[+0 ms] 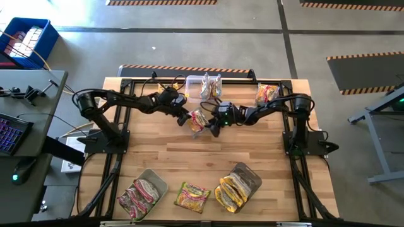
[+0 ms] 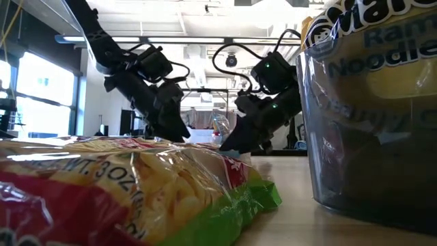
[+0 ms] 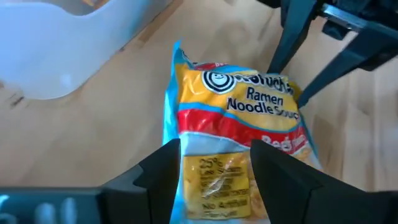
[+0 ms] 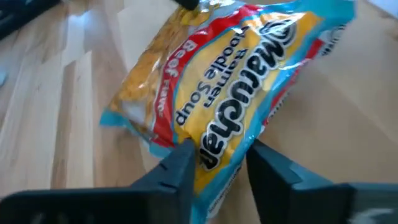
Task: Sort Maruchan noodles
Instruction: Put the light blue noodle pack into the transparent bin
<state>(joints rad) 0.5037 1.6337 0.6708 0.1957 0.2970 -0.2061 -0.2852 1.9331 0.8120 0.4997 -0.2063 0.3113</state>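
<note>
A yellow, red and blue Maruchan packet (image 1: 197, 120) is at the table's middle, between both grippers. My left gripper (image 1: 189, 118) reaches it from the left and my right gripper (image 1: 211, 125) from the right; neither is shut on it yet. The left wrist view shows the packet (image 3: 242, 112) running away from my left gripper (image 3: 216, 168) to the right arm's fingers (image 3: 292, 68). The right wrist view shows the packet (image 4: 230, 81) beyond my right gripper (image 4: 219, 168). The low view shows both grippers (image 2: 179, 133) (image 2: 229, 147) low over the table. My left gripper is part open at the packet's near end (image 3: 214, 165), coming slanting down from the table's left, along the packet. My right gripper is closing on the opposite end (image 4: 217, 158), slanting down from the right. Whether the packet is clear of the table, I cannot tell.
A clear tub (image 1: 194, 84) with packets stands at the far edge, and a loose packet (image 1: 267, 93) lies far right. Near the front edge are a tub of pink packets (image 1: 142, 192), a loose greenish packet (image 1: 192, 195) and a tub of yellow packets (image 1: 237, 186).
</note>
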